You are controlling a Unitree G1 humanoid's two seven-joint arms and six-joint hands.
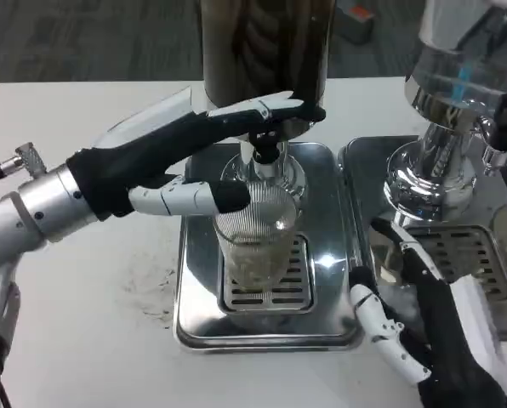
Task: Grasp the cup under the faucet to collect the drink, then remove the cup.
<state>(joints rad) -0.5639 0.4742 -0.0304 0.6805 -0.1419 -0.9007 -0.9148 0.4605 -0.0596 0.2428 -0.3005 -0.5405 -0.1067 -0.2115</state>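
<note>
A white surface (83, 280) carries two polished metal drip trays side by side, with dark patterned floor visible beyond its far edge. The left drip tray (194, 280) supports a drink dispenser (266, 47) with a dark cylindrical body, and its faucet (266, 151) points down over a ribbed clear cup (255, 234) that stands on the tray's slotted grate. The left hand (181, 157) reaches in from the left: one finger lies along the faucet's top near its lever, while another presses against the cup's left side near the rim, but the hand is open and does not grip the cup. The right drip tray (492, 314) holds a second chrome dispenser (445, 127). The right hand (415, 323) rests low at the gap between the trays, fingers apart and holding nothing.
</note>
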